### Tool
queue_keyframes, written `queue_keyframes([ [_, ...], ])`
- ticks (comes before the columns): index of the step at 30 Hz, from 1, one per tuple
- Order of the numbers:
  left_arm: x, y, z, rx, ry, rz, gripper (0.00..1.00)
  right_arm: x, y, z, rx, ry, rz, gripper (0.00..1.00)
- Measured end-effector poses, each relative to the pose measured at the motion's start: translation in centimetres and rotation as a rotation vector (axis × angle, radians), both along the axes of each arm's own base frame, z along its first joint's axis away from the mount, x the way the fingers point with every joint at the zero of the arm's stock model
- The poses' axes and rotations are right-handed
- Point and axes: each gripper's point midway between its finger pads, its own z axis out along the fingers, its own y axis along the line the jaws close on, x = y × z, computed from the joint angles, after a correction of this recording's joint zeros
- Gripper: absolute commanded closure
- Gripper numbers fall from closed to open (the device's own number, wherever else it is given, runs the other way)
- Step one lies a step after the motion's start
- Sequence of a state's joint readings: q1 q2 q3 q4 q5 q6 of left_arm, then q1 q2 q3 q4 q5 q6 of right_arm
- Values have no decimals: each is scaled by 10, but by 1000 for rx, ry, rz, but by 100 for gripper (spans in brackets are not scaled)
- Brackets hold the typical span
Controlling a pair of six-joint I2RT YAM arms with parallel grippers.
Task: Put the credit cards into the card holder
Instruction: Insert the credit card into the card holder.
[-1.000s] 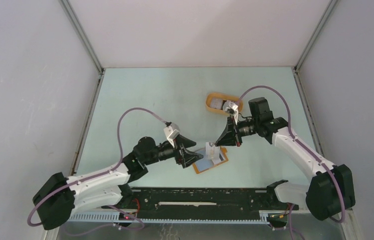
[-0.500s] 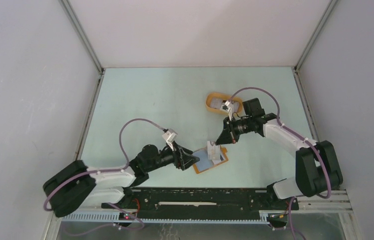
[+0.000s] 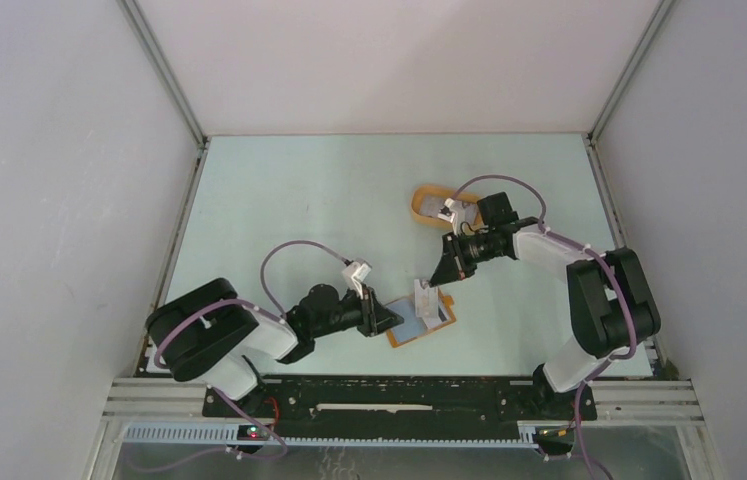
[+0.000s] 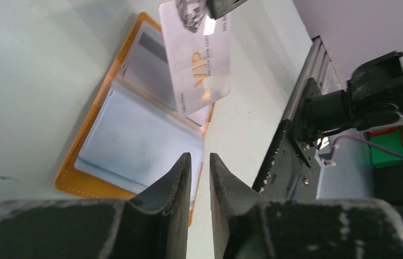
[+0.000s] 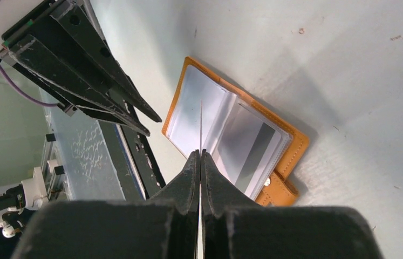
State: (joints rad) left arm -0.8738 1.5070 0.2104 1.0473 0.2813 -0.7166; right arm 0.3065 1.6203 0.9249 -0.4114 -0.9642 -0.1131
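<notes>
The orange-brown card holder (image 3: pixel 404 333) (image 4: pixel 88 162) (image 5: pixel 291 141) lies open on the table, its clear sleeves up and a striped card in one sleeve. My right gripper (image 3: pixel 435 282) (image 5: pixel 200 154) is shut on a pale silver credit card (image 3: pixel 424 298) (image 4: pixel 199 59) marked VIP. It holds the card upright just above the holder's middle; the card shows edge-on (image 5: pixel 201 121) in the right wrist view. My left gripper (image 3: pixel 395 322) (image 4: pixel 200 157) is low at the holder's left edge. Its jaws stand a narrow gap apart with nothing visible between them.
An oval orange tray (image 3: pixel 419 210) with more cards (image 3: pixel 437 207) sits behind the right gripper. A black rail (image 3: pixel 399 400) (image 4: pixel 296 135) runs along the near table edge, close to the holder. Grey walls enclose the sides.
The left jaws have narrowed from wide to a slim gap, and that arm has dropped low beside the holder. The right arm has folded in, carrying the card slightly down and left.
</notes>
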Motion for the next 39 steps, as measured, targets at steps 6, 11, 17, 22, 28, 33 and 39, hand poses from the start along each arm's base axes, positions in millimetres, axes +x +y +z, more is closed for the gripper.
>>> queue_keyframes([
  [6,1,3,-28,73,57,17,80,3,-3,-10,-42,18,-27,100],
  [11,0,6,-42,104,88,25,81,3,-4,-15,-53,41,-36,100],
  [17,0,5,-42,102,88,27,82,1,-3,-22,-52,88,-39,100],
  [22,1,5,-43,99,92,29,82,-1,-1,-25,-40,121,-36,100],
  [28,1,5,-42,97,91,32,82,-4,1,-28,-29,164,-35,100],
  [33,2,5,-43,98,90,38,82,-6,1,-34,-31,197,-38,100],
  [39,2,5,-43,98,89,39,82,-5,4,-37,-46,216,-41,100],
])
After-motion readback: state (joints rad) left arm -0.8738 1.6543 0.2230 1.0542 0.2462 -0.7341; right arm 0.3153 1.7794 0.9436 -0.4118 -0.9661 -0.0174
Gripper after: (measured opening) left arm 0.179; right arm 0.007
